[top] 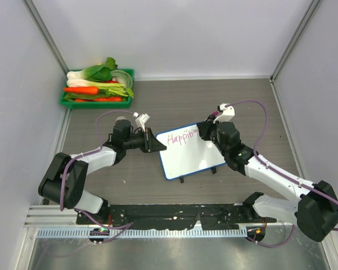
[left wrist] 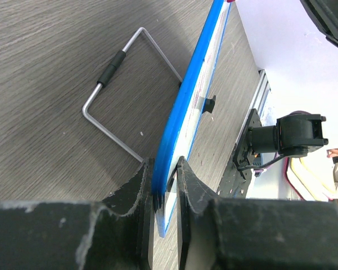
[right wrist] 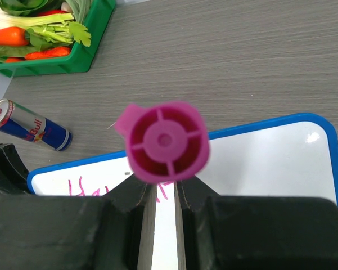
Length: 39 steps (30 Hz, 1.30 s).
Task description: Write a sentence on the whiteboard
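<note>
Green plastic tray (top: 95, 104) of vegetables, far left corner of the wood-grain table (top: 242, 101). Left gripper (left wrist: 164, 183): black fingers pinched on the blue rim of the whiteboard (top: 194, 157), which is glossy, round-cornered and mid-table. Sentence (top: 181, 136): pink cursive, "Happin". Right gripper (right wrist: 166, 188): clamped on a marker (right wrist: 166, 140), ribbed pink end, over the board.

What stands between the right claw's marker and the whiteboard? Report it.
Nothing visible. The right claw holds the pink marker straight over the whiteboard, at the started sentence. The left claw clamps the board's edge, away from the writing area, and the can stands on the table left of the board. The marker's tip is hidden.
</note>
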### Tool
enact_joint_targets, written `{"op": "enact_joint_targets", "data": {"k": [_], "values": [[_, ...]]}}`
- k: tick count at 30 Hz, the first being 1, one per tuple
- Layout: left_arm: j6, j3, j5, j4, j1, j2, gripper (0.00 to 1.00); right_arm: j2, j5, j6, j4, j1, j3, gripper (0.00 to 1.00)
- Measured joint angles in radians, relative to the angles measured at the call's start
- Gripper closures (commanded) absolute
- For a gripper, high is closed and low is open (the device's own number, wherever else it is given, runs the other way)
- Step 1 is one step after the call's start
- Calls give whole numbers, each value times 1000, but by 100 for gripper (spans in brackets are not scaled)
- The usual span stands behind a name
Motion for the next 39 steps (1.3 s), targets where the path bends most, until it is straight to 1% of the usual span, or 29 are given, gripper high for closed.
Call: {"op": "enact_joint_targets", "data": {"k": [18,30,39], "values": [[0,0,0,-2,0,0,100,-36,-22,19,-14,0,-54,99],[0,0,0,-2,0,0,100,-43,8,18,-31,0,-54,98],[0,0,2,-1,0,0,100,-45,21,8,-71,0,-21,98]]}}
